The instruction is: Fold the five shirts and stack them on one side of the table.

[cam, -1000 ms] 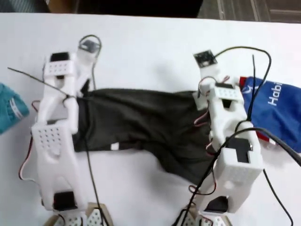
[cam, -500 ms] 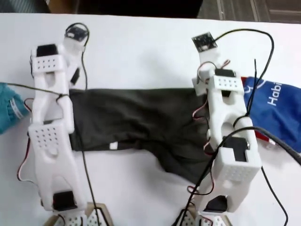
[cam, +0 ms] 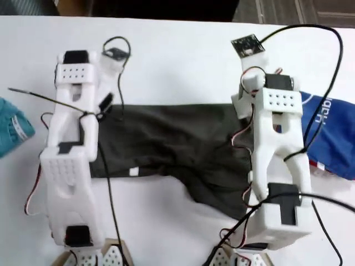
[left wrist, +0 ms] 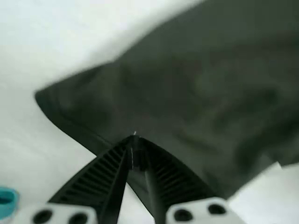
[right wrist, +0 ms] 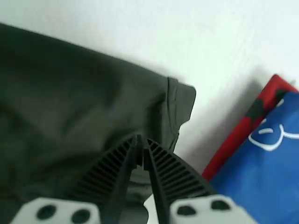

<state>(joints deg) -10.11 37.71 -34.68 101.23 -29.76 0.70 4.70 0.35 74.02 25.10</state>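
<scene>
Wrist views show left gripper (left wrist: pixel 134 138), right gripper (right wrist: pixel 140 140) shut and empty above dark shirt (cam: pixel 177 138); high view adds teal cloth (cam: pixel 14 127).

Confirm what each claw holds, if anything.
Neither holds anything: left claw is shut above the dark shirt near one corner, right claw is shut above it near the hemmed corner at the other end.

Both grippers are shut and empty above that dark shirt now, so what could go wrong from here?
The left gripper is shut right at the hem of the dark shirt, so the fabric may slip out. The right gripper sits close to the blue and red shirt and might drag it along. The dark shirt is bunched beside the right arm, so a fold could come out crooked.
</scene>
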